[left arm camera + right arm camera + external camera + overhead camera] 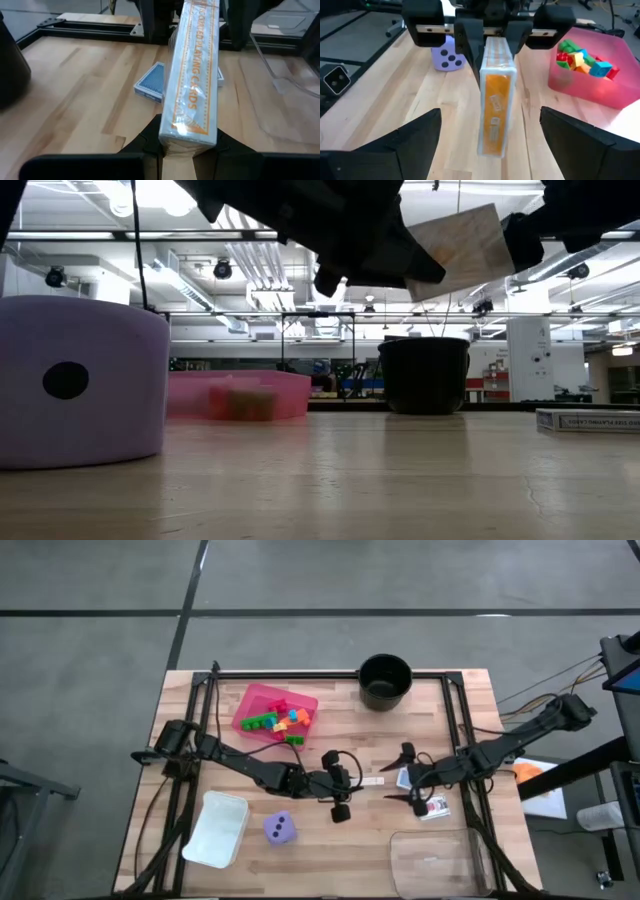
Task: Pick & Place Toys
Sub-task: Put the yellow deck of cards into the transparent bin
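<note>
wooden table: butcher-block top with a black frame along its edges. black round pot: stands upright at the 12 o'clock edge of the table. pink square tray: at 11 o'clock, well left of the pot. white rectangular container: at 8 o'clock. clear plastic lid: lies flat at 5 o'clock, near the front edge.

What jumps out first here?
The left gripper, at mid-table, is shut on an orange card pack, holding it out toward the open right gripper, whose fingers stand on either side of it without touching. Next, the pink tray of bright bricks at the table's back left. The purple die sits alone near the front.
</note>
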